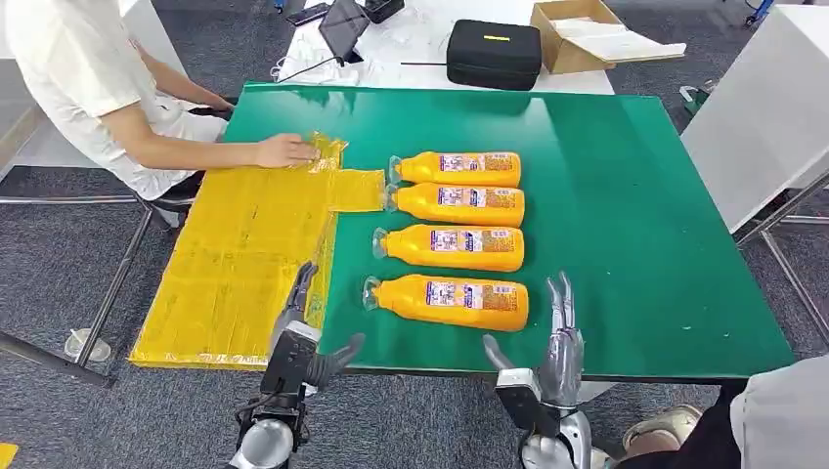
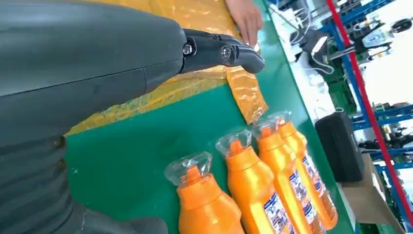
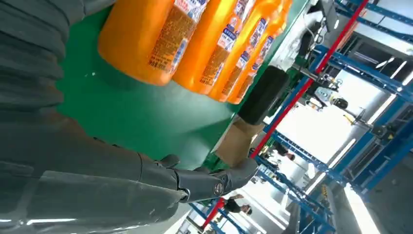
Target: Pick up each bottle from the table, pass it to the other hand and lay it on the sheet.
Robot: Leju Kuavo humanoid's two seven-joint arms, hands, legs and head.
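Four orange bottles (image 1: 453,234) lie in a row on the green table (image 1: 626,195), just right of the yellow sheet (image 1: 244,254), while the left hand (image 1: 298,337) and right hand (image 1: 552,357) hover empty, fingers spread, at the table's near edge.

No legible text anywhere. Each of the four orange bottles (image 1: 458,168) (image 1: 459,204) (image 1: 453,247) (image 1: 451,302) carries a printed label (image 1: 456,294) in blue, white and red, print too small and blurred to read. Black case (image 1: 494,54) has a yellow mark (image 1: 496,38), unreadable.
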